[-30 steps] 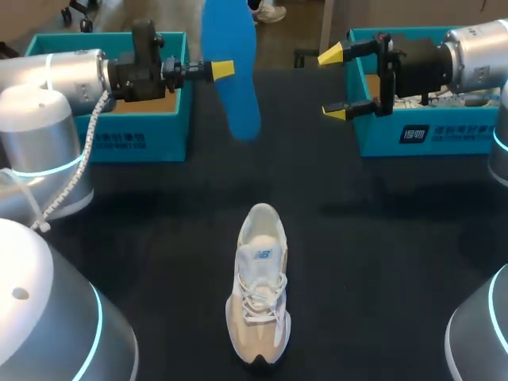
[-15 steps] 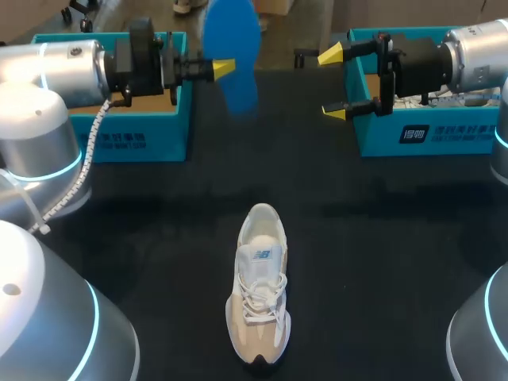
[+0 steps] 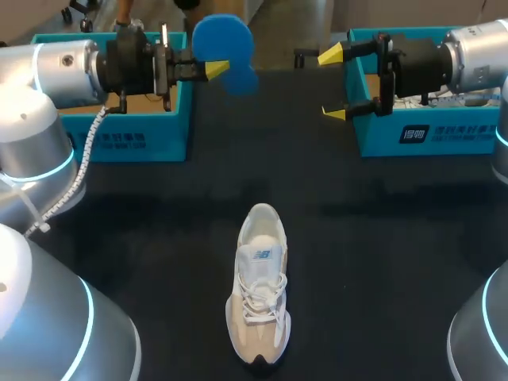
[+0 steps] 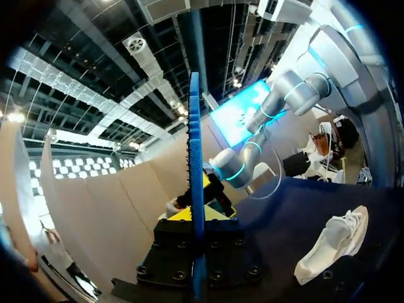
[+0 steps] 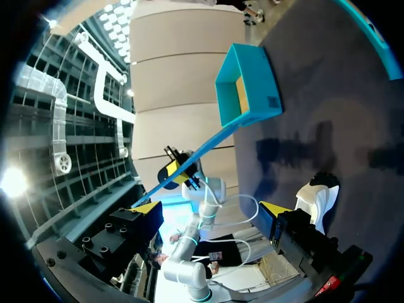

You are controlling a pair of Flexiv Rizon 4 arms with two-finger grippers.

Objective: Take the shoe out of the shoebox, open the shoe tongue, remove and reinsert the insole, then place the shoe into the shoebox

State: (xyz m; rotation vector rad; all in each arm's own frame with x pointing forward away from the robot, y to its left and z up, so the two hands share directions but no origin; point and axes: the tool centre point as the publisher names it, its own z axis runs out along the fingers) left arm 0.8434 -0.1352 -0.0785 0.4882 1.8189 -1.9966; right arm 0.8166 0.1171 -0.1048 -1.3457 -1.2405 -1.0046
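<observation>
since a second ago the insole (image 3: 222,51) has swung up edge-on, clamped in my left gripper (image 3: 216,70). my right gripper (image 3: 333,83) hangs spread, empty. shoe (image 3: 259,286) lies out, mid-table — insole removed — reinserting and boxing remain.

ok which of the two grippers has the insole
The left gripper: it is shut on the blue insole, up in the air, while the right gripper is open and empty.
</observation>
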